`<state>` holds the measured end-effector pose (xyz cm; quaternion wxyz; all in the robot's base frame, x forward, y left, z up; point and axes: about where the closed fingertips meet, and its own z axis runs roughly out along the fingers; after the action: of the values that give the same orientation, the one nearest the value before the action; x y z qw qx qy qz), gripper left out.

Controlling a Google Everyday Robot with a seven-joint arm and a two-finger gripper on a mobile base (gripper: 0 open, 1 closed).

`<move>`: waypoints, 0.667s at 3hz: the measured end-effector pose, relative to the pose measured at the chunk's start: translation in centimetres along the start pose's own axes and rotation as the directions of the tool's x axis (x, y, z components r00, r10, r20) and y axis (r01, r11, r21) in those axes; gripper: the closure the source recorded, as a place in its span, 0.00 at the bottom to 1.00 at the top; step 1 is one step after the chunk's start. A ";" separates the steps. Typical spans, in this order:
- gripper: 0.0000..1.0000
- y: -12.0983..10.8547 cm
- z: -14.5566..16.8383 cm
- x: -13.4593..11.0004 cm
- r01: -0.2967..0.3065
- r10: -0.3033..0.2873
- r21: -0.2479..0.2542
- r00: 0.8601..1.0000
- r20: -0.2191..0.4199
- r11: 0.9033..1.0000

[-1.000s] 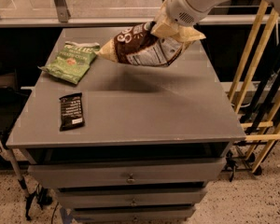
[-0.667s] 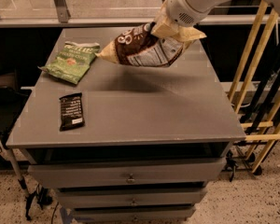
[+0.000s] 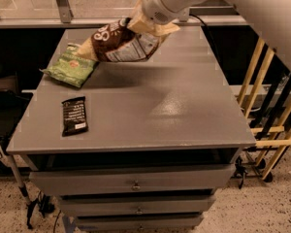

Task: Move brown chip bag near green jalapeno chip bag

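Observation:
The brown chip bag [image 3: 119, 44] hangs in the air above the back left of the grey table [image 3: 184, 110], dark brown with pale tan ends and white lettering. Its left end overlaps the green jalapeno chip bag [image 3: 70, 67], which lies flat at the table's back left. My gripper [image 3: 145, 24] is shut on the brown bag's upper right end, just under the white wrist. The fingertips are hidden behind the bag's crumpled end.
A small flat black bar wrapper [image 3: 74, 115] lies near the table's front left. Grey drawers [image 3: 136, 183] run below the tabletop. Yellow wooden racks [image 3: 271, 110] stand to the right. A glass partition is at the back.
The arm has carried the brown chip bag to the left, so its left end now hangs over the green bag. The green bag and black wrapper have not moved.

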<state>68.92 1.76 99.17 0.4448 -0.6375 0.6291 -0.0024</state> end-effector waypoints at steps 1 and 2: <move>1.00 -1.9 3.6 -3.2 0.054 -0.054 -0.004 0.995 0.088 0.999; 1.00 -3.5 6.4 -5.7 0.080 -0.082 0.016 0.984 0.160 0.997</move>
<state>74.18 9.33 100.48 0.4966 -0.6585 0.5648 0.0279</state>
